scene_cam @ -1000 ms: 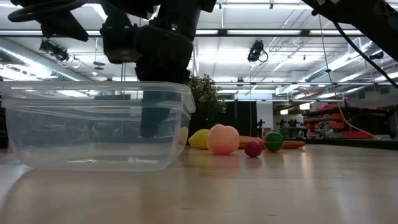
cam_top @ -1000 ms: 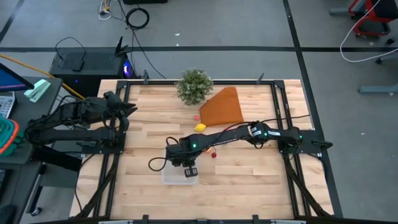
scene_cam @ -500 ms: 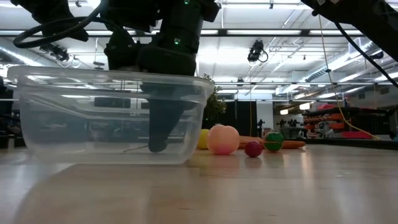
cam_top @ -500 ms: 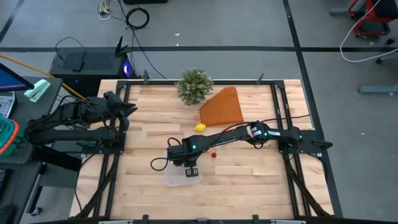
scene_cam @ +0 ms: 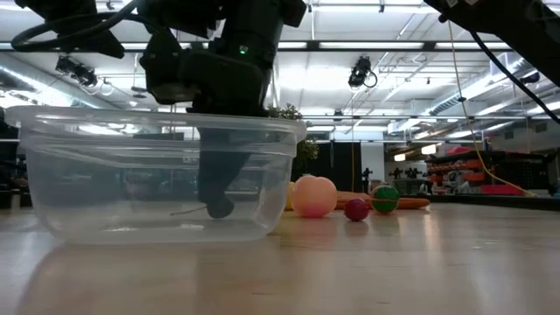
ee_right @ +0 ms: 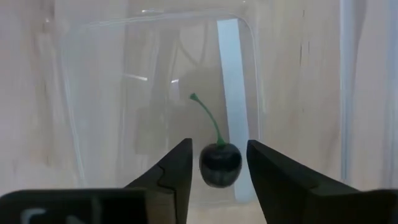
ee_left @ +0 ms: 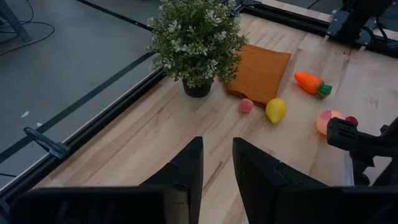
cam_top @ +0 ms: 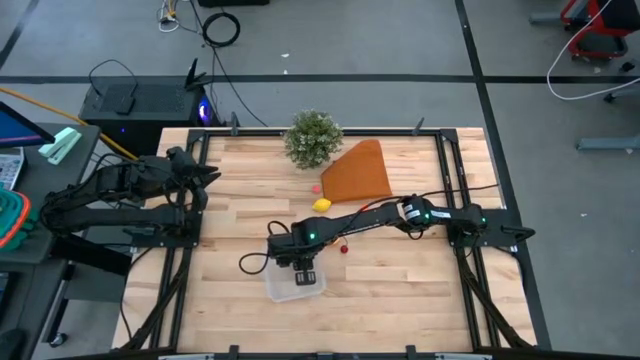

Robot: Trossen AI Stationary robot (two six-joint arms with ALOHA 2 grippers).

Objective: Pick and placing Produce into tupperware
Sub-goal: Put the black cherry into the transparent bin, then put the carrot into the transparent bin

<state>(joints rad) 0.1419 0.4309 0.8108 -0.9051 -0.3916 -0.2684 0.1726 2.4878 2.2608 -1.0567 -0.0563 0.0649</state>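
Shifted right, the tupperware surrounds the right gripper, fingers now parted beside a dark cherry

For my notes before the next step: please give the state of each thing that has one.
tupperware: upright, no lid, right gripper inside.
dark cherry: between the parted fingers of the right gripper, inside the tupperware.
left gripper: waits at the table's left edge, holds nothing.

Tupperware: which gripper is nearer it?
Right. The right gripper reaches down into the tupperware, a dark cherry between its jaws. The left gripper waits far off at the table's left edge.
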